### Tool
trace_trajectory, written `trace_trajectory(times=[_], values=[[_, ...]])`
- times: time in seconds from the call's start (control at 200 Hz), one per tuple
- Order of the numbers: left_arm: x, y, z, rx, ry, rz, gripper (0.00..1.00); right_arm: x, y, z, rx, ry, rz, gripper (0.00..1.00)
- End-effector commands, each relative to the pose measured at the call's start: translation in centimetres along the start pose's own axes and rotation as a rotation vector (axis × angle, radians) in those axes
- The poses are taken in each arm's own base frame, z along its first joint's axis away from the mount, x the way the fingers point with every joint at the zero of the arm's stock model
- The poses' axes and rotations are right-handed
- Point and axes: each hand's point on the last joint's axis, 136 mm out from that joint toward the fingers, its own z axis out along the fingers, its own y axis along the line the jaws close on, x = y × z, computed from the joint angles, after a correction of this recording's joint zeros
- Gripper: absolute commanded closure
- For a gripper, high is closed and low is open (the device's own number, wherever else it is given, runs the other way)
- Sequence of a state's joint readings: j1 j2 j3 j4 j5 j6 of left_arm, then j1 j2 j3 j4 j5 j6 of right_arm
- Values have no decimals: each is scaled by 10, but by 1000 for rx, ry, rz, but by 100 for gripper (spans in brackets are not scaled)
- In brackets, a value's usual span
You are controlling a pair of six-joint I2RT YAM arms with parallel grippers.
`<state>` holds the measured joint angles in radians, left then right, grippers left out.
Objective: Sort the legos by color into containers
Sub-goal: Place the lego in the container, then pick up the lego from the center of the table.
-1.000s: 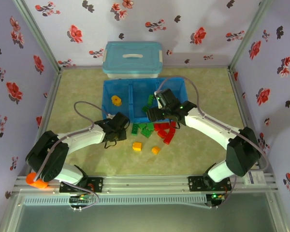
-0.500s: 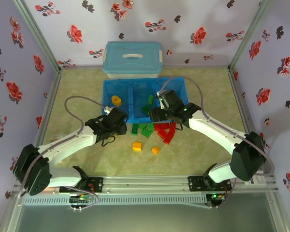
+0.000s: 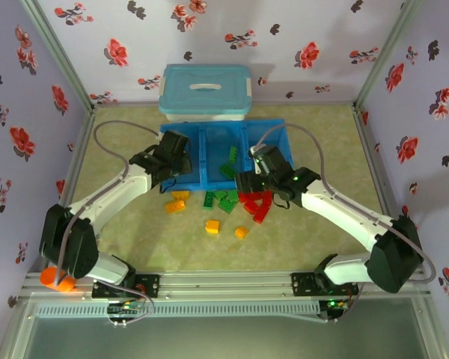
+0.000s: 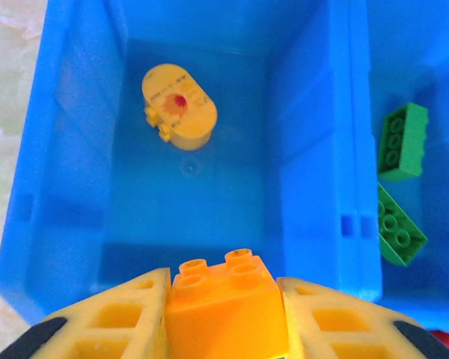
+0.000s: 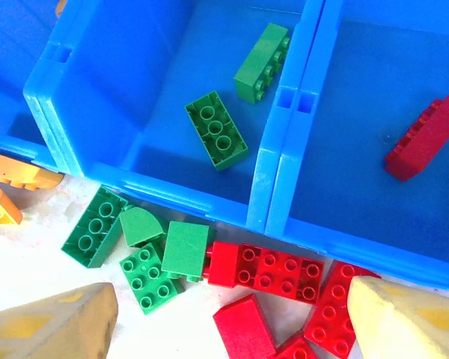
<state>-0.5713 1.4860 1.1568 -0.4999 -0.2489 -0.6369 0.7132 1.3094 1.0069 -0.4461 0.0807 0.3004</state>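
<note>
An orange tube (image 3: 56, 278) sits by the base of the left arm. A little farther out, a few loose orange bricks (image 3: 212, 226) lie apart on the worktop (image 3: 135, 235).

Next comes a bunch of green bricks (image 5: 97, 224) and red bricks (image 5: 266, 267). They lie on the worktop, just in front of the near wall of the blue tray (image 5: 179, 193). Some of the red ones touch each other. One green piece has a round top. The right end effector (image 3: 248, 182) hangs over this bunch. Its fingers (image 5: 52, 325) are spread wide and it grasps nothing.

The tray has three parts side by side. The left end effector (image 4: 224, 314) is over the near edge of the left part. It is clenched on one orange brick (image 4: 224, 295), with the bumps of the brick facing up. Deeper in the left part, a round yellow piece (image 4: 179, 105) with a red dot lies flat on the tray floor.

The middle part holds two green bricks (image 5: 216, 130), near each other but not touching. The right part holds one red brick (image 5: 424, 139), lying slanted.

Behind the tray stands a pale blue box (image 3: 206, 91) with a lid and a white handle, close to the back wall with red flowers (image 3: 232, 37).
</note>
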Motion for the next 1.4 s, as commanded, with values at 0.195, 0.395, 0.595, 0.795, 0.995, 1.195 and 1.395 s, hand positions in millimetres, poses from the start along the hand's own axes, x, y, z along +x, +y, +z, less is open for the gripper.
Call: trace_trajectory(times=[0.195,0.395,0.595,0.795,0.995,1.195,1.395], values=[[-25,-3,26,-17,31,40,46,0,-12,-14,42,-31,20,18],[-30,0,11,-18,10,31,16,-2,-11,-18,40,-39,19,18],[0,17,-2,-24,22,9,16,3,-12,-15,38,-28,23,17],[63,31,8,43,98,-31,15,5,-10,-8,29,-21,30,16],[96,31,16,126,132,-58,16,7,-8,0,20,-4,36,16],[105,39,26,87,150,-28,16,9,-9,-2,20,-4,45,16],[118,40,34,67,193,-8,17,16,-16,-8,45,-8,43,16]])
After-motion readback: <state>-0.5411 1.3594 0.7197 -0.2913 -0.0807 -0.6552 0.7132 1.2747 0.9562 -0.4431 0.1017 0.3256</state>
